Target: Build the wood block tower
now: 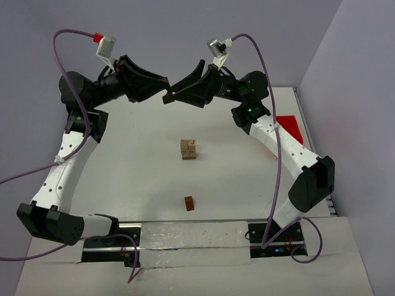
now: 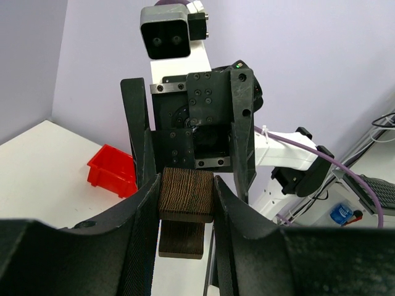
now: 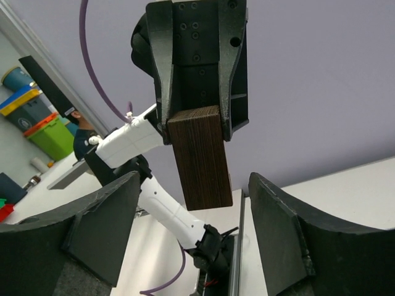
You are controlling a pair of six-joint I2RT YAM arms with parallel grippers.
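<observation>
Above the far side of the white surface (image 1: 136, 166), both arms meet tip to tip. The left hand (image 2: 187, 203) clamps a dark block (image 3: 200, 157). The right hand (image 3: 192, 185) gapes either side of it, not touching. A tan stack (image 1: 189, 149) sits mid-surface, with a reddish block (image 1: 189, 203) nearer.

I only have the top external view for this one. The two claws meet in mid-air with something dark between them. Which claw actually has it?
Observer: The left claw is shut on it. Its wrist view shows both fingers pressed against a dark brown block.
Operator: And the right claw?
Observer: Open. In the right wrist view, its fingers stand apart with clear gaps either side of the block.
Operator: What shape is the block?
Observer: Oblong, with striped grain; much of it sticks out past the left claw's fingertips.
</observation>
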